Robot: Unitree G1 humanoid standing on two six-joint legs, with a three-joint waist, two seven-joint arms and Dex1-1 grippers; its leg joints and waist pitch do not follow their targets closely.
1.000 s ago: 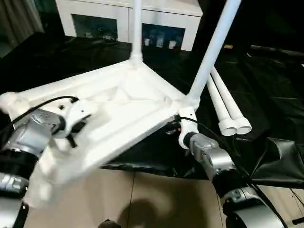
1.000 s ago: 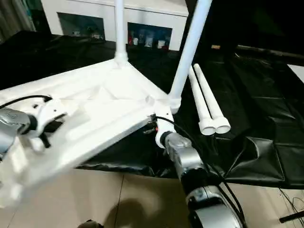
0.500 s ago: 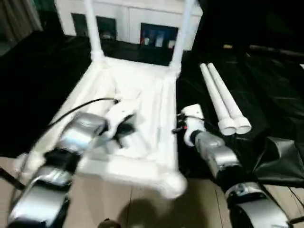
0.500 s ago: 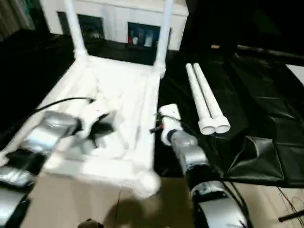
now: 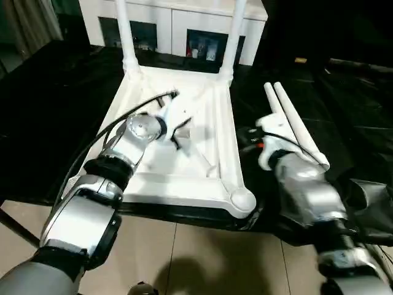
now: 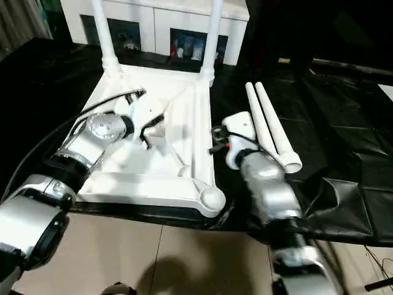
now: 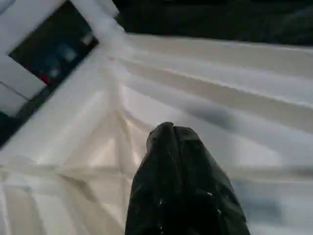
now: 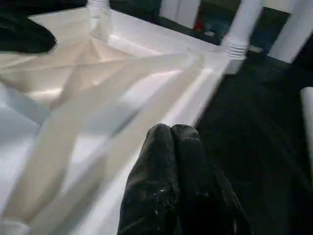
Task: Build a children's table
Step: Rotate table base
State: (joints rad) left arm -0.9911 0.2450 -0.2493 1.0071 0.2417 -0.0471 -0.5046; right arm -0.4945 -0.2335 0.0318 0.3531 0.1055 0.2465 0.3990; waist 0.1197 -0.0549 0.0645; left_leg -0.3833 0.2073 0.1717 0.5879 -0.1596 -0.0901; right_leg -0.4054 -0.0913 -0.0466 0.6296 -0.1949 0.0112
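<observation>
My left tool (image 7: 173,147) reaches in over the ribbed underside of the children's table (image 5: 212,117), its two black fingers pressed together with nothing between them — moving above the crossing ribs near the middle of the tabletop, probably to steady or nudge the top rather than grip it. The table lies upside down on the black-covered worktop (image 5: 49,123), its near edge close to the worktop's front lip, which puts the corner sockets facing up where legs can be pushed in. Two fitted legs (image 5: 124,34) rise from the far corners in front of the white cabinet (image 5: 178,24); the near right socket (image 5: 242,200) is round, open and waiting. Just right of the table's long edge hangs my right tool (image 8: 171,147), fingers likewise closed together and holding nothing, poised over the rim beside the black cover. Further right lie the two loose legs (image 6: 270,126), side by side and touching — near my right arm, so that arm is the natural one to fetch the next.
</observation>
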